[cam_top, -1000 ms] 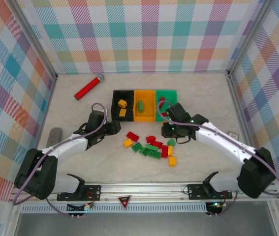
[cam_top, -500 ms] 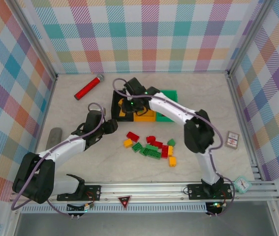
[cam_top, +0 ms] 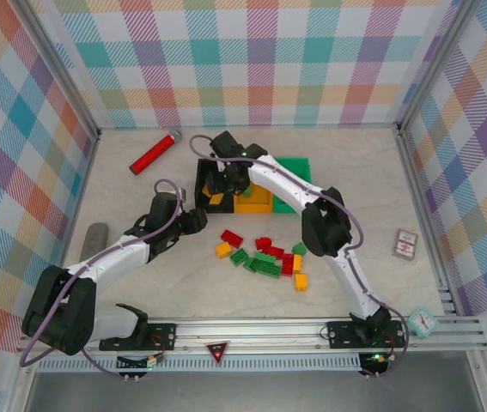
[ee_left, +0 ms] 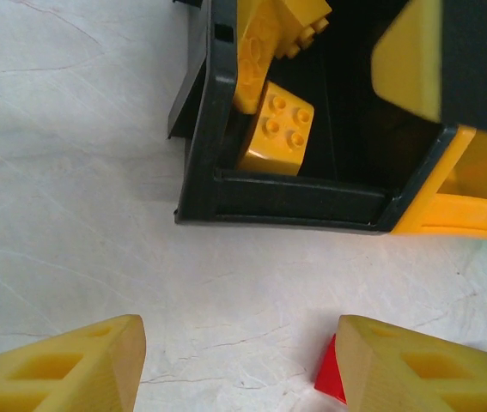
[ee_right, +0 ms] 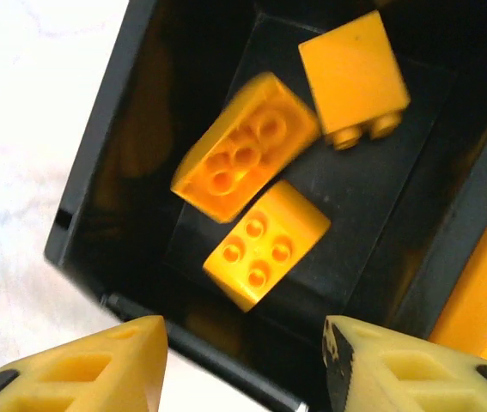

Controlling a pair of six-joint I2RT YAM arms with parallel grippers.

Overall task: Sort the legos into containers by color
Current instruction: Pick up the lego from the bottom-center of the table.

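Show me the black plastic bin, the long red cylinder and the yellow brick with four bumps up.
Black plastic bin (ee_right: 372,210): right wrist view, bare floor inside.
Long red cylinder (cam_top: 151,154): top external view, middle of its body.
Yellow four-stud brick (ee_right: 264,245): right wrist view, studded top face.

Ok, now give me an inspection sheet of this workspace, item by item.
Surface: pale marbled table, no spills seen.
Job's things: black bin holds three yellow-orange bricks. The orange-yellow bin and green bin stand in a row beside it. Loose bricks in red, green and yellow-orange lie on the table in front of the bins.
Clutter: red cylinder, grey object, small card, small clock.
Grippers: left pincer open and empty, on the near side of the black bin. Right pincer open and empty, above the black bin.
Cables: a purplish cable loops along each arm, no snag seen.
Surroundings: plaid walls.
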